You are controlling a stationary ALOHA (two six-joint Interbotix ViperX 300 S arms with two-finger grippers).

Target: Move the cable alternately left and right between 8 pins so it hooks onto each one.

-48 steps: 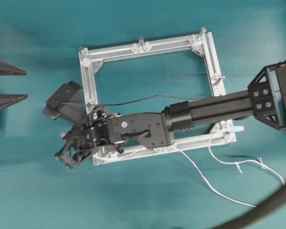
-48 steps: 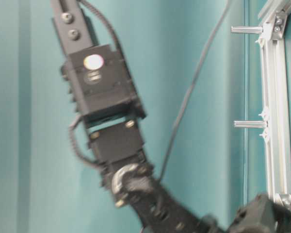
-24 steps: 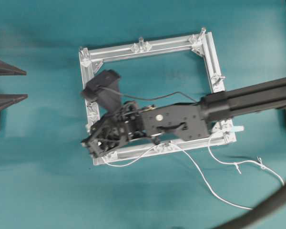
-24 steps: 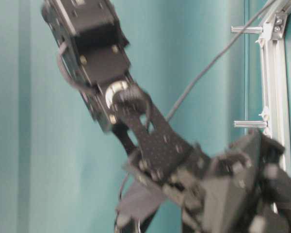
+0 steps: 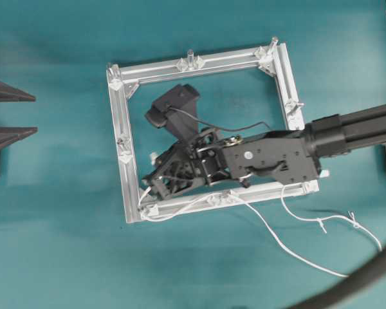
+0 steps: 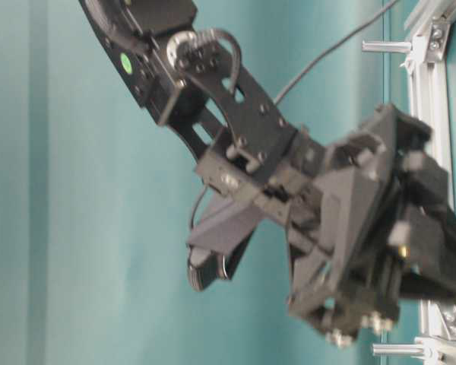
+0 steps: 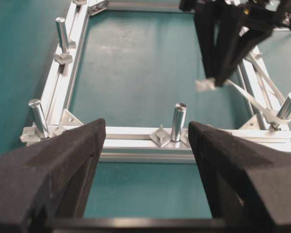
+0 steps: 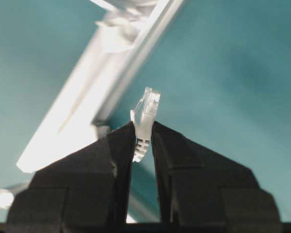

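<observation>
The right gripper [image 8: 143,138] is pinching the clear end plug of the cable [image 5: 289,209] between its black fingers [image 8: 119,160] — it is hanging inside the square frame [image 5: 123,135], near the frame's bottom-left corner. The cable is looping round the corner pin [image 7: 287,108] there, running along the bottom rail and trailing away outside the frame. The left gripper [image 7: 143,145] is waiting just outside the frame, spread wide and holding nothing.

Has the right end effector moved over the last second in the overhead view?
Yes. The right end effector moved rightward, from outside the frame's lower-left corner to inside it.
</observation>
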